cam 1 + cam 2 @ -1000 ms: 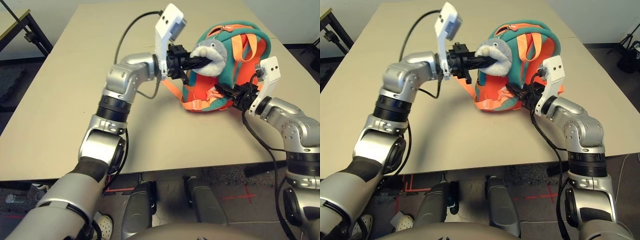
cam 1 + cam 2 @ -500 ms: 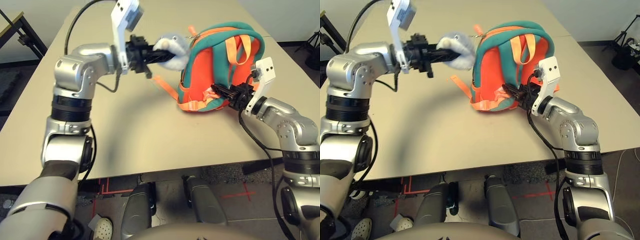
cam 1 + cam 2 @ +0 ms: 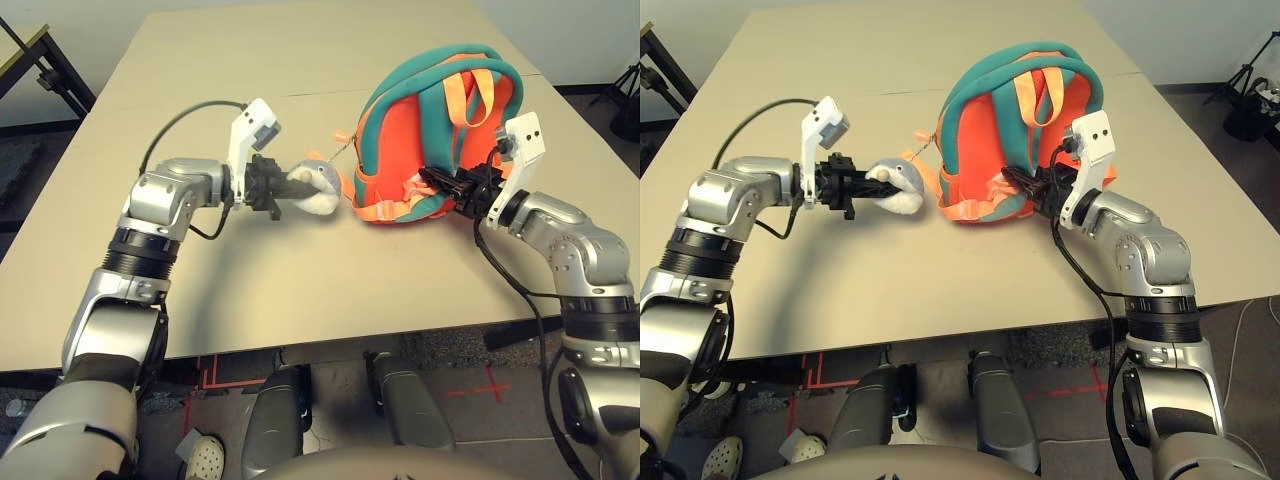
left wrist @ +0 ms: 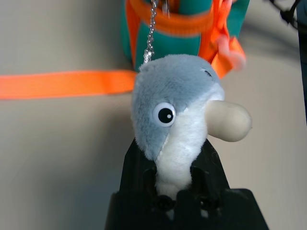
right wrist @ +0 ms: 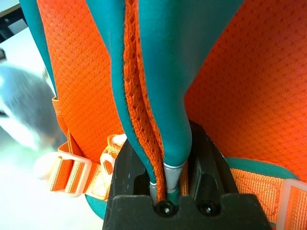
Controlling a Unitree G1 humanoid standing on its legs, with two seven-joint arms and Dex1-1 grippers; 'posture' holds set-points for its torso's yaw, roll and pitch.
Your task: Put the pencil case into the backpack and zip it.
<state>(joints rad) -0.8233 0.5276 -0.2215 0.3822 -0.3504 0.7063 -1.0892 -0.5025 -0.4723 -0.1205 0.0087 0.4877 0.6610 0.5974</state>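
The orange backpack (image 3: 440,140) with teal trim stands upright on the table's right half, straps facing me. Its grey-white plush head (image 3: 312,188) hangs off to its left, low over the table, joined to the bag by a thin chain (image 4: 150,33). My left gripper (image 3: 290,190) is shut on the plush head (image 4: 177,110), its black fingers (image 4: 136,165) pinching the base. My right gripper (image 3: 440,185) is shut on a teal shoulder strap (image 5: 163,72) low on the backpack's right side, fingers (image 5: 127,165) clamped on either side. The pencil case is out of view.
A loose orange strap (image 4: 62,84) lies flat on the beige table (image 3: 300,290) beside the bag. A black metal frame (image 3: 45,60) stands off the table's far left, and dark gear (image 3: 630,80) on the floor at far right. The near edge runs close before me.
My left arm has swung down and left, carrying the plush head from up high to just above the table. The backpack has turned more upright. The right gripper kept its hold.
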